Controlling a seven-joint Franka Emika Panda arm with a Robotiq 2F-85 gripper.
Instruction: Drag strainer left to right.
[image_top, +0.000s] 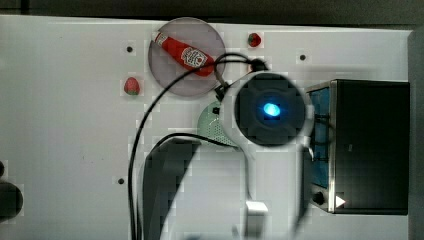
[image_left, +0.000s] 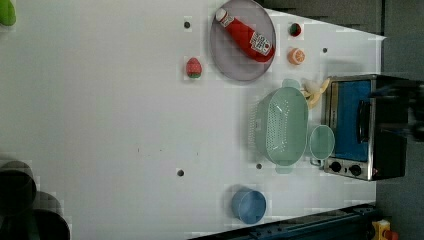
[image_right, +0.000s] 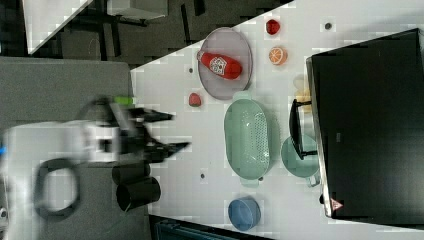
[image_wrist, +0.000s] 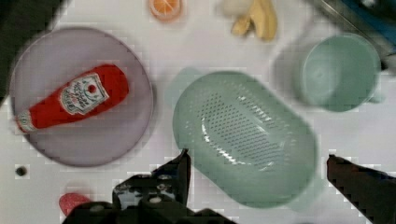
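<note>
The tool (image_wrist: 257, 163) hangs with its black fingers spread wide and nothing between them, above the white counter (image_left: 100, 125). Directly beyond the fingertips lies the pale mint-green perforated oval plastic strainer (image_wrist: 245, 135), its long axis slanting across the gap, so I judge a drop onto its near rim comes next. In the left view it sits just beside the smooth mint-green cup (image_left: 321, 142).

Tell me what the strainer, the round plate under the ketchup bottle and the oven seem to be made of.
Strainer: probably plastic, pale mint green, matte, with moulded holes and tab handles. Plate: likely plastic or melamine, flat greyish lilac with a dull sheen; ceramic can't be ruled out. Oven: looks like metal, a silvery front frame with a black casing, and a bluish, apparently glass door.
</note>
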